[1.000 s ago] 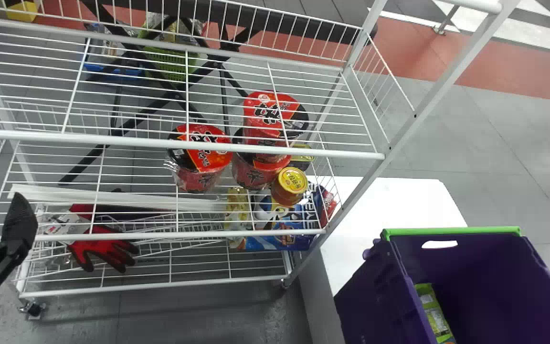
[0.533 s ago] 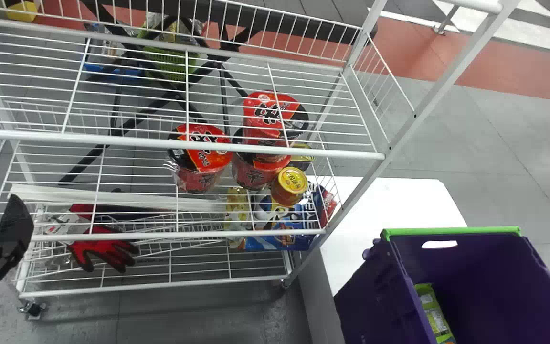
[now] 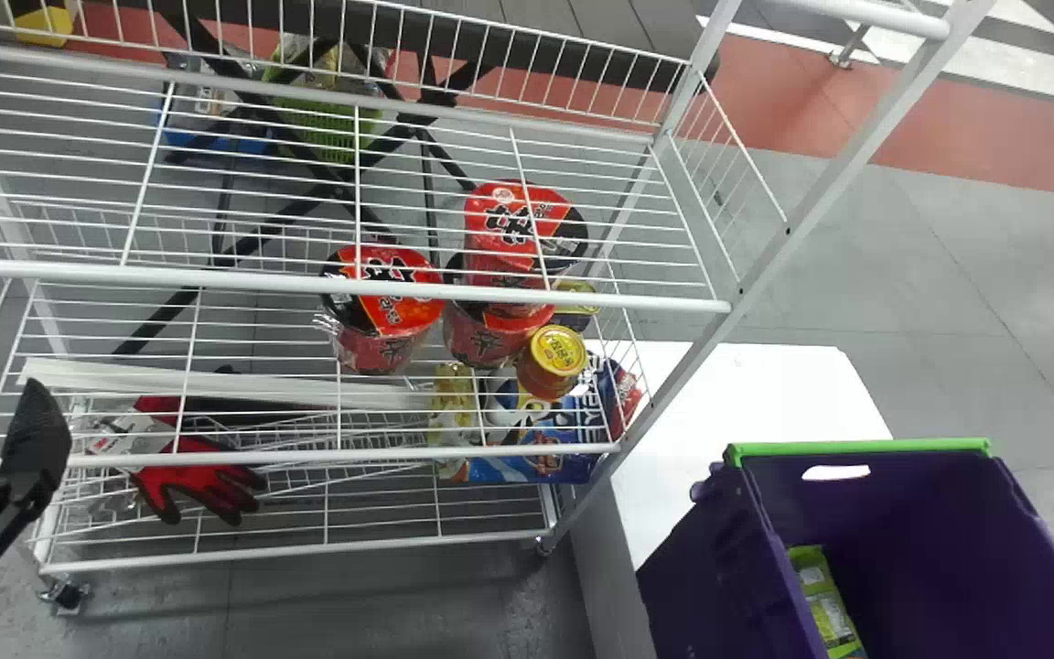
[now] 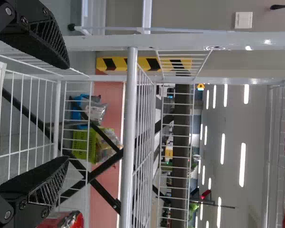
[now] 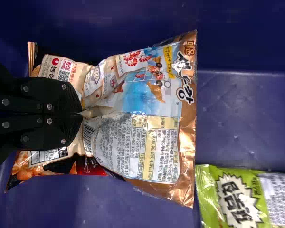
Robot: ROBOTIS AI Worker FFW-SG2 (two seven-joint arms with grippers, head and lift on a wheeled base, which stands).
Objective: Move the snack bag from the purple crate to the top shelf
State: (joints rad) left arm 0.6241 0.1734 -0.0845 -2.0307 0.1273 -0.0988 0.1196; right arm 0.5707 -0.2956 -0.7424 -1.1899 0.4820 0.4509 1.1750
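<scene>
At the head view's left edge is my left gripper [image 3: 33, 439], in front of the white wire rack [image 3: 326, 286]. In the left wrist view, the left gripper [image 4: 67, 113] holds its two fingers wide apart with nothing between them, facing the rack's wire shelves [image 4: 129, 137]. Inside the purple crate [image 3: 701, 558], the right wrist view has my right gripper [image 5: 83, 114] closed on a pinched fold of the copper-edged snack bag [image 5: 137, 149]. A green bag [image 5: 228, 197] rests beside it on the crate's floor.
Red noodle cups [image 3: 390, 302], a yellow-lidded jar [image 3: 553, 361] and a blue pack [image 3: 527, 467] stand on the rack's right half. Red gloves [image 3: 198, 480] are low on its left. The crate sits by a white surface [image 3: 719, 412] right of the rack.
The head view has tilted slightly, so rack and crate appear a little shifted. The left gripper dipped left and came back a little; it stays open.
</scene>
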